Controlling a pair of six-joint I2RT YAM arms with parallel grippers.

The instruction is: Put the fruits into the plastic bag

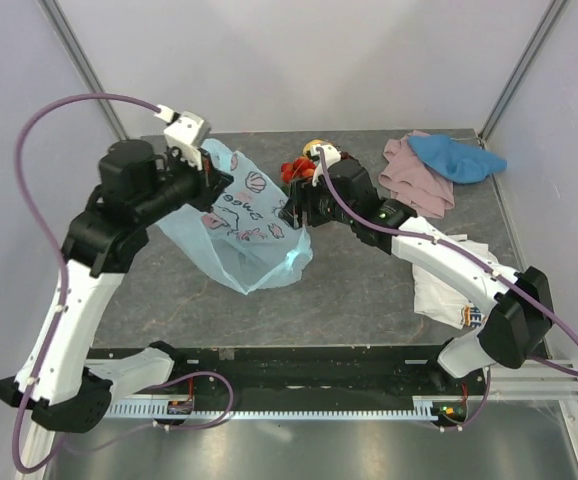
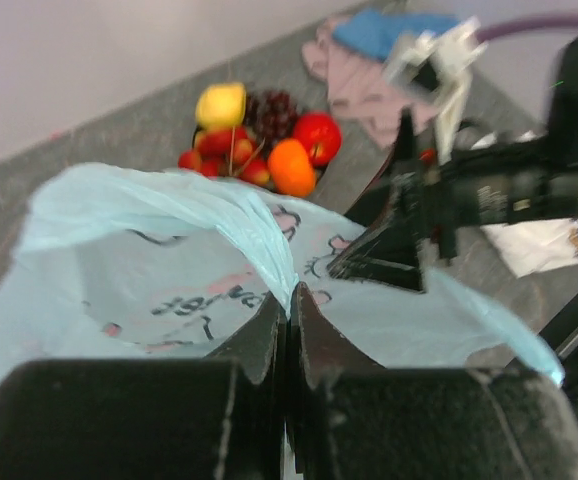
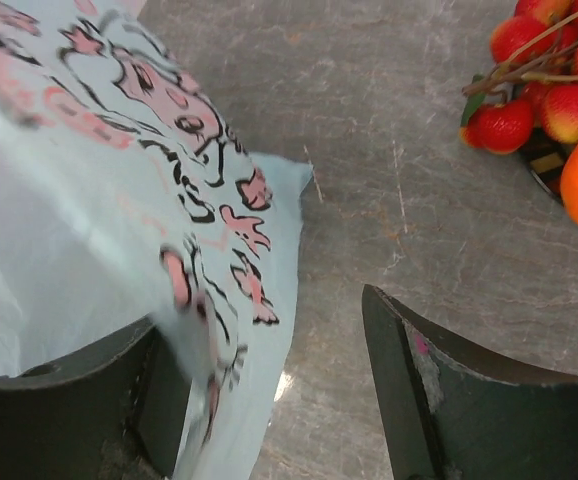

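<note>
One bag is held up off the table, hanging by its rim from the left gripper. One pile of fruits sits just beyond the bag's far-right corner, and none of it is inside the bag. The pile holds one lemon, one bunch of grapes, one apple, one orange and several small red fruits. At least four of these show; the rest are hidden in the heap.

Two grippers are at the bag. The left gripper has its jaws pressed together, with the bag's rim pinched between them. The right gripper is at the bag's right edge, jaws spread wide and holding nothing. Bag film drapes over one finger, while the other hangs above bare table. In the left wrist view, this arm comes in from the right, over the bag's right part.

Three cloths lie right of the bag. One pink cloth lies past the fruits with one blue cloth on it. One white cloth lies nearer, partly under the right arm.
</note>
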